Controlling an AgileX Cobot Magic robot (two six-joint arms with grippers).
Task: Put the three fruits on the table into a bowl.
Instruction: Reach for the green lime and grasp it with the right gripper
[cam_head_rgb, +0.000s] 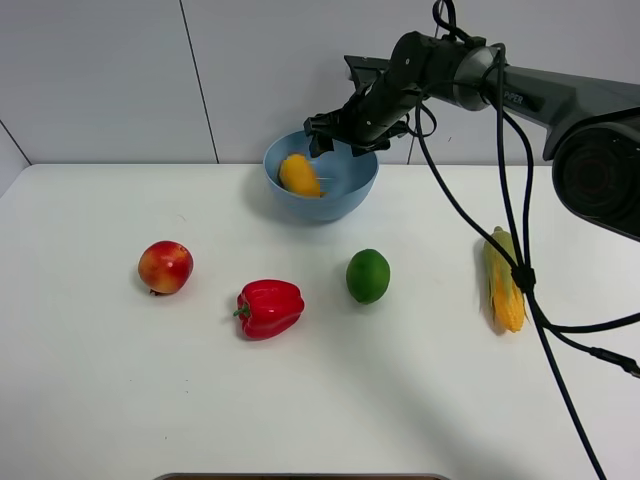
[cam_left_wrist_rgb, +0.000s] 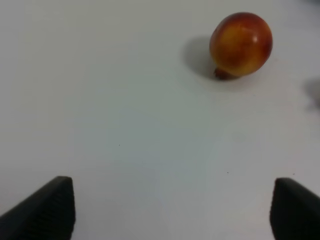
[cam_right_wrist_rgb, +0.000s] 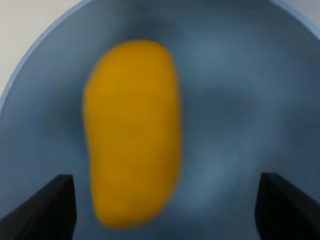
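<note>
The yellow-orange mango (cam_head_rgb: 299, 175) lies inside the light-blue bowl (cam_head_rgb: 352, 190) at the back of the white table (cam_head_rgb: 320, 390); the right wrist view shows the mango (cam_right_wrist_rgb: 132, 135) close up in the bowl (cam_right_wrist_rgb: 240, 100). My right gripper (cam_head_rgb: 338, 134) hovers just above the bowl's far rim, open and empty. The green lime (cam_head_rgb: 368, 276) sits mid-table in front of the bowl. The red-and-yellow apple-like fruit (cam_head_rgb: 165, 267) sits at the left, and it shows in the left wrist view (cam_left_wrist_rgb: 241, 45). My left gripper (cam_left_wrist_rgb: 172, 210) is open over bare table, short of that fruit.
A glossy red bell pepper (cam_head_rgb: 269, 308) lies between the apple-like fruit and the lime. A corn cob (cam_head_rgb: 504, 279) lies at the right. The right arm's cables (cam_head_rgb: 522, 275) hang across the right side over the corn.
</note>
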